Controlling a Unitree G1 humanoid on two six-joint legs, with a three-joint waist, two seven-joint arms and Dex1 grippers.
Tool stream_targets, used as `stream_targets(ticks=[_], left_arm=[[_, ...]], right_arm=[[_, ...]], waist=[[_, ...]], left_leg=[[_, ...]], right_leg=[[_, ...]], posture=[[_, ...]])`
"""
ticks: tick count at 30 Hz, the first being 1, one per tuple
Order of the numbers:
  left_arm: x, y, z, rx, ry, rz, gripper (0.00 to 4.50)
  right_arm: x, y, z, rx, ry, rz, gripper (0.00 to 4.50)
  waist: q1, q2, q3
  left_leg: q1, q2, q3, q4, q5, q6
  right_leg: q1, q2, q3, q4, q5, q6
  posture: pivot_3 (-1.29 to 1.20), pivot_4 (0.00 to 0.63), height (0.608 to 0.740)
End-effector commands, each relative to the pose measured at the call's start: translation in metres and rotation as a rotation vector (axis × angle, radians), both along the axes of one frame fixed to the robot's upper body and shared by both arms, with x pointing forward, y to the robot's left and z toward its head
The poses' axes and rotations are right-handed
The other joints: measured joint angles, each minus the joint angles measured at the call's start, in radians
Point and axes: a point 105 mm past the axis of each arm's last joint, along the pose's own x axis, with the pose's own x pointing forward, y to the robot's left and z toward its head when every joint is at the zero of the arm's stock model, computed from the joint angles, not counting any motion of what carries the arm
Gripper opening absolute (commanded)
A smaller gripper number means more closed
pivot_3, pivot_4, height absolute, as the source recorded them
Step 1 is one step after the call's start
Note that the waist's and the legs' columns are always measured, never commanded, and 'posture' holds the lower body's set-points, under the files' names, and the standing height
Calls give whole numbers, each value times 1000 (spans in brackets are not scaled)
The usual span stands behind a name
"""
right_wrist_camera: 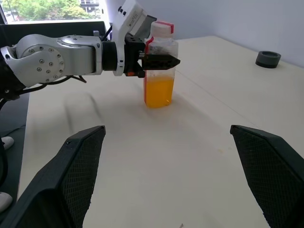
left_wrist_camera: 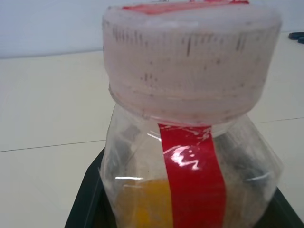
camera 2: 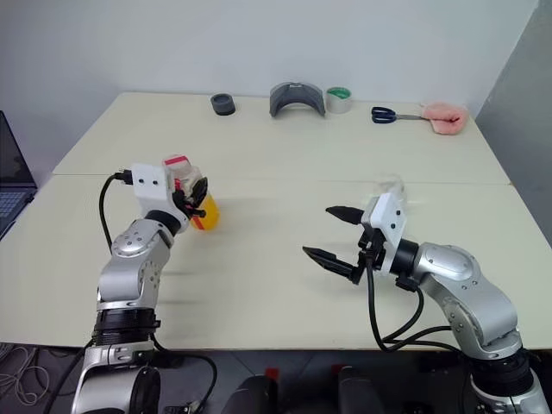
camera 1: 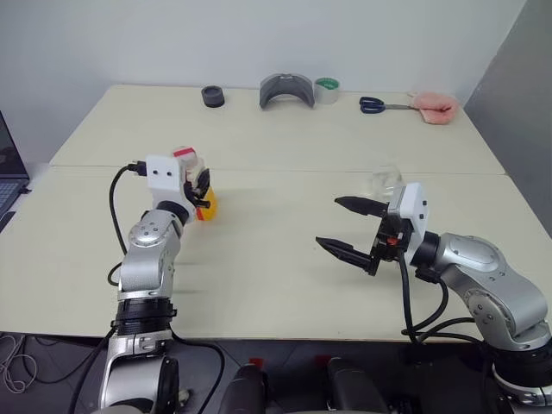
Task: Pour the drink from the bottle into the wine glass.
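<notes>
The bottle (right_wrist_camera: 160, 64) stands upright on the left half of the cream table (camera 1: 285, 267), its pink-red cap (left_wrist_camera: 190, 61) on and a red label strip (left_wrist_camera: 192, 185) running down its side. The drink (right_wrist_camera: 158, 92), orange-yellow, fills roughly the lower half. The left claw (right_wrist_camera: 159, 61) is closed on the bottle's upper body, just under the cap, its black fingers pressed to either side.

The wine glass (camera 1: 385, 180) stands on the right half of the table, well apart from the bottle and just behind the right claw (camera 1: 349, 228). That claw hangs above the table with its two black fingers spread wide and nothing between them, pointing toward the bottle.

Along the table's far edge lie a black ring (camera 1: 213, 97), a grey curved piece (camera 1: 286, 90), a roll of tape (camera 1: 327, 90), blue-handled scissors (camera 1: 379, 105) and a pink cloth (camera 1: 434, 107).
</notes>
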Motion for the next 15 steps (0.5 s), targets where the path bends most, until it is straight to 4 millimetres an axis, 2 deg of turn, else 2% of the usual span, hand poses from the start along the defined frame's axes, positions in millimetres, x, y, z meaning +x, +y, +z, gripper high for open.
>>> stream_targets(ticks=[1,5,7,13,15], left_arm=[[-4,-1,23,-8,-93,-6,1775],[-4,-1,23,-28,-96,-13,1775],[-5,-2,24,-45,-103,-20,2534],[-6,-5,24,-71,-104,-37,4347],[-6,-6,24,-70,-102,-38,4468]], right_arm=[[-4,2,8,9,-48,13,4500],[-4,2,8,8,-49,15,4500],[-4,2,8,7,-51,15,4500],[-4,2,8,4,-52,15,4500],[-4,2,8,4,-52,15,4500]], waist=[[0,0,0],[0,0,0],[0,0,0],[0,0,0],[0,0,0]], left_leg=[[0,0,0,0,0,0],[0,0,0,0,0,0],[0,0,0,0,0,0],[0,0,0,0,0,0],[0,0,0,0,0,0]], right_leg=[[0,0,0,0,0,0],[0,0,0,0,0,0],[0,0,0,0,0,0],[0,0,0,0,0,0],[0,0,0,0,0,0]], posture=[[0,150,740],[0,150,740],[0,150,740],[0,150,740],[0,150,740]])
